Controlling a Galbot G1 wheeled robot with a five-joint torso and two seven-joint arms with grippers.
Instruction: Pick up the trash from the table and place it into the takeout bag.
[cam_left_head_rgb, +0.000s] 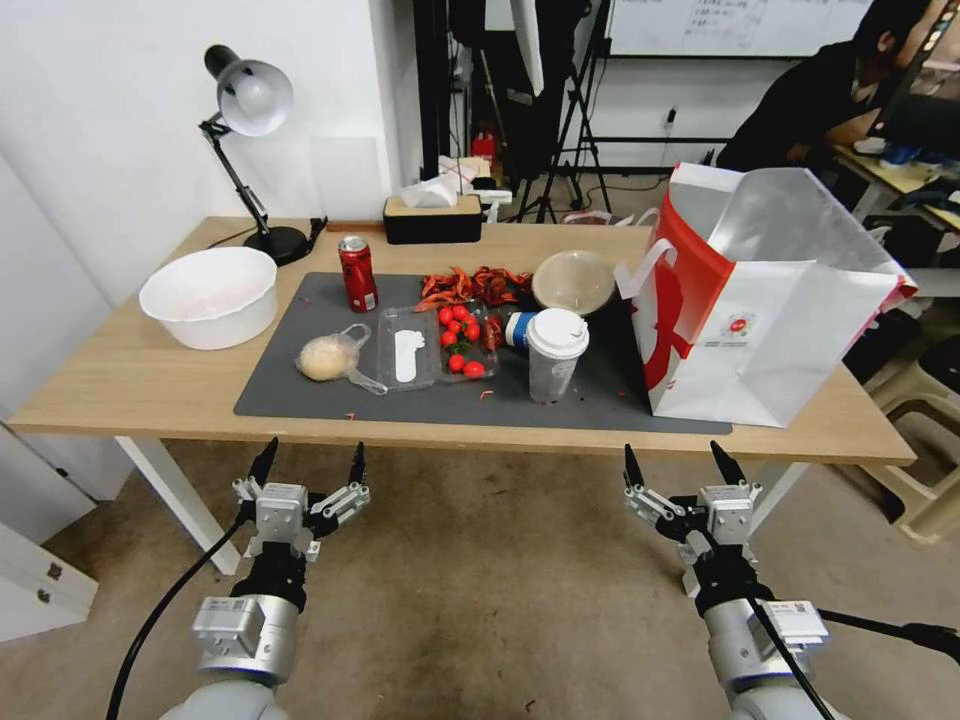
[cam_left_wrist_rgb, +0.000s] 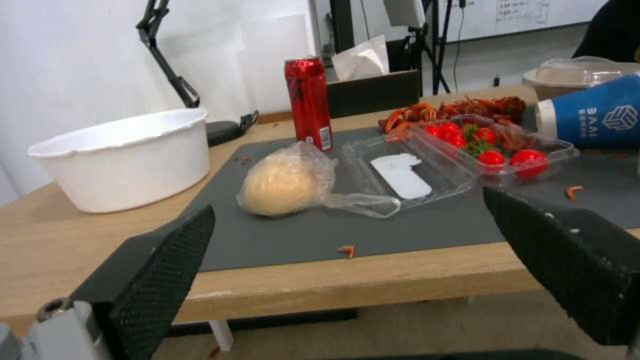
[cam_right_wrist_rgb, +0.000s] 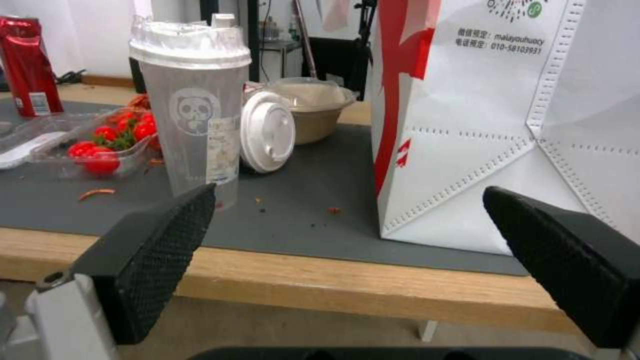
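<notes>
Head view: blue-and-white cup (cam_left_head_rgb: 519, 328) lies sideways, lid rightward; both grippers' fingers (cam_left_head_rgb: 263, 462) spread apart.

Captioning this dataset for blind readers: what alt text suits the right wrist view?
The right tool, open, hangs before the table edge, facing a clear plastic cup with white lid and the white-and-red takeout bag on the dark mat.

The takeout bag (cam_right_wrist_rgb: 507, 125) is cut off above; the blue-and-white cup (cam_left_head_rgb: 519, 328) lies half hidden behind the clear cup (cam_left_head_rgb: 553, 355).
</notes>
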